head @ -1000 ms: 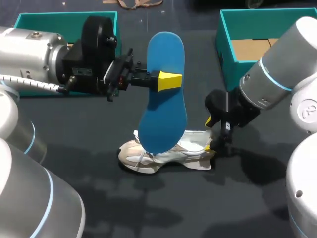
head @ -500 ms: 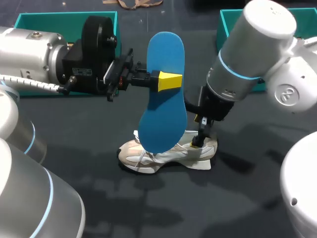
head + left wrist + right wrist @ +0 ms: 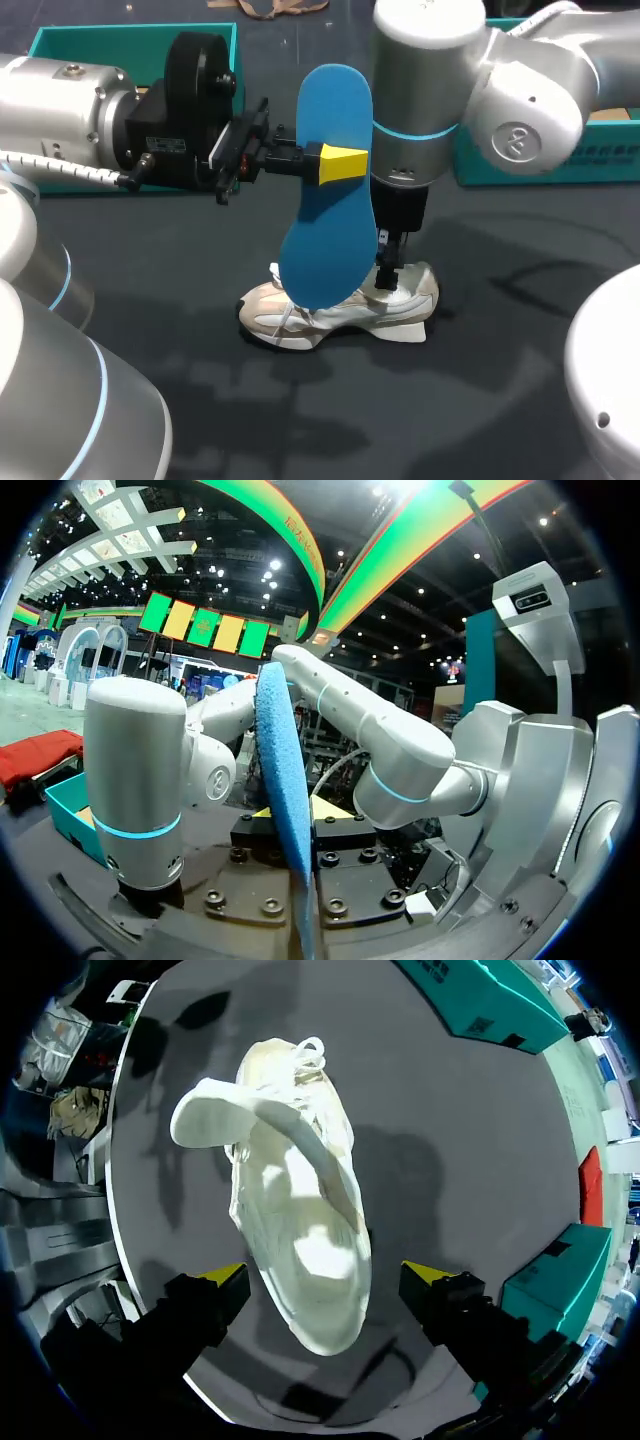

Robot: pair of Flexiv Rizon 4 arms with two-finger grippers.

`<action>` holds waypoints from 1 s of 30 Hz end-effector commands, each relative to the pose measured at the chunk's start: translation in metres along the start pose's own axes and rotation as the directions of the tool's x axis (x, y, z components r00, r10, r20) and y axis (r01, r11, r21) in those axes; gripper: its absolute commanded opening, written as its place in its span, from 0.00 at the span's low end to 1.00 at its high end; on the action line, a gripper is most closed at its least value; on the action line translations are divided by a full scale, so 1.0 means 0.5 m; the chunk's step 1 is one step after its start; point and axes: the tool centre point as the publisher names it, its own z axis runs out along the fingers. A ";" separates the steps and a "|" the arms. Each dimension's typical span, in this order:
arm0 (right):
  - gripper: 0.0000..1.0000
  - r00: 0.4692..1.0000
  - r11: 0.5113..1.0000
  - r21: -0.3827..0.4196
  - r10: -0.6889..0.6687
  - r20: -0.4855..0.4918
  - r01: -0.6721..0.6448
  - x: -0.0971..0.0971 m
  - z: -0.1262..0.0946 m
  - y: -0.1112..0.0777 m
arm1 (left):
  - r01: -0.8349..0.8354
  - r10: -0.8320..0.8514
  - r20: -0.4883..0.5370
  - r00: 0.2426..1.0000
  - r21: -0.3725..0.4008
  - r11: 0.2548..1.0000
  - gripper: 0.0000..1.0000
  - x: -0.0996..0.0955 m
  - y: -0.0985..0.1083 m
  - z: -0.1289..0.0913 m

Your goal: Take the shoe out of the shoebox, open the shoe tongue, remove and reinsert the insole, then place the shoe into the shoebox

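The left claw [image 3: 340,163] is clamped on a blue insole [image 3: 330,200], one yellow tip flat on each face near the middle of its length, holding it upright above the dark table [image 3: 500,400]. The insole's lower end hangs in front of a white sneaker [image 3: 340,310], which stands on its sole on the table, outside both boxes. The left wrist view shows the insole [image 3: 285,800] edge-on between the fingers.

The right arm reaches in past the middle, and the right claw [image 3: 392,272] hovers over the sneaker's heel end. From its wrist, the right claw [image 3: 328,1278] stands spread wide and holds nothing. Its yellow tips flank the heel of the sneaker [image 3: 300,1220] without touching it, and the tongue [image 3: 215,1110] looks folded forward, leaving the mouth open.

One teal shoebox [image 3: 50,40] sits at the far left of the table, and another [image 3: 610,150] at the far right is largely hidden behind the right arm.

The insole appears thin, light and bendable. A mid-length pinch should keep it from drooping, but the free end may curl as it is fed in toe first. The sneaker looks light, with a soft upper. The heel sides are probably the firmest place to brace it, since the upper would likely just collapse under the fingers.
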 end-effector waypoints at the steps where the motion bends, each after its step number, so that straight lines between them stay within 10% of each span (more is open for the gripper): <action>1: 1.00 1.000 0.996 0.085 -0.011 0.027 0.008 -0.004 -0.002 0.014 | 0.000 0.000 0.001 1.000 -0.001 1.000 0.00 0.001 0.000 0.000; 30: 1.00 0.993 0.988 0.107 -0.115 0.035 0.111 -0.065 0.083 0.084 | 0.000 0.000 0.001 1.000 -0.001 1.000 0.00 0.001 0.000 0.000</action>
